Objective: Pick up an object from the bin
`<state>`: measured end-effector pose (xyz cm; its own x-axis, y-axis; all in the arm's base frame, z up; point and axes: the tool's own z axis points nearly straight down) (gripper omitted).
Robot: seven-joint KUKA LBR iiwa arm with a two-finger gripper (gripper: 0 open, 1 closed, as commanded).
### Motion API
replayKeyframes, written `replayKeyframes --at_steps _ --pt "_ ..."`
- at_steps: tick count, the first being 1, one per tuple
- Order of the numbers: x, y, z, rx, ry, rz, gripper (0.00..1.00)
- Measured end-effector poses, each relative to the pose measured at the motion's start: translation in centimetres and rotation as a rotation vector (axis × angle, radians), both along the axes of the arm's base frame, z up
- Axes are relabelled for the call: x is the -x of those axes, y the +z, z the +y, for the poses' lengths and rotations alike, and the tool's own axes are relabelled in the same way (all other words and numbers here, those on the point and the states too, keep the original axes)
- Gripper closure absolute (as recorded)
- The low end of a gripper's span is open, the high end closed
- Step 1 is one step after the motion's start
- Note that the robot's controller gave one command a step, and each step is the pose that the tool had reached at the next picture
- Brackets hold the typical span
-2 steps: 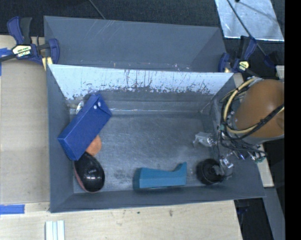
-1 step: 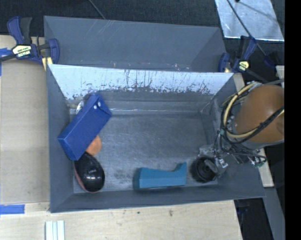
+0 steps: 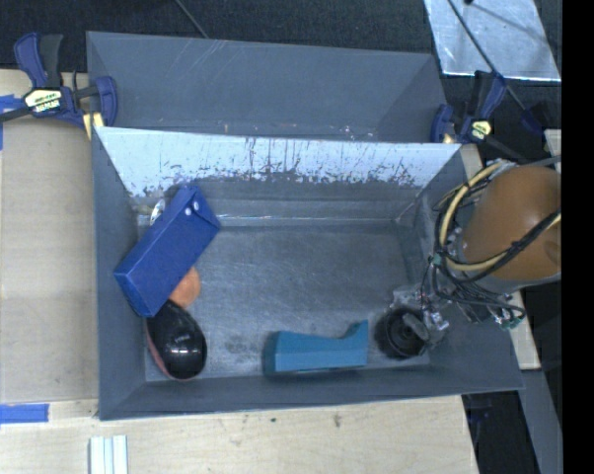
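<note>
Highest of all, at the right, is the robot arm's rounded orange-brown wrist cover (image 3: 509,220), with yellow and black cables (image 3: 453,227) looped round it. Below the cover the gripper (image 3: 422,321) reaches down into the near right corner of the grey metal bin (image 3: 277,87). It sits at the right edge of a small black round object (image 3: 398,336) lying on the bin floor in that corner. Whether the two touch, and whether the gripper is open or closed, cannot be told.

Just left of the black round object, along the near wall, lies a teal block-shaped object with a raised end (image 3: 312,352). In the near left corner rests a glossy black oval object (image 3: 179,342). Behind it a dark blue rectangular box (image 3: 167,250) leans tilted against the left wall. A small orange rounded thing (image 3: 185,289) peeks out from under the box's lower edge. The middle of the bin floor is bare grey metal.
</note>
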<state>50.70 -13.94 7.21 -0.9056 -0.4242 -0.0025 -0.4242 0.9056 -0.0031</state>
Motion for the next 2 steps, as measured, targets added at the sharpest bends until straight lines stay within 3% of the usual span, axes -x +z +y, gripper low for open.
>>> replayKeyframes --at_steps 2 --pt "0.03 0.54 0.07 -0.002 -0.001 0.002 1.0"
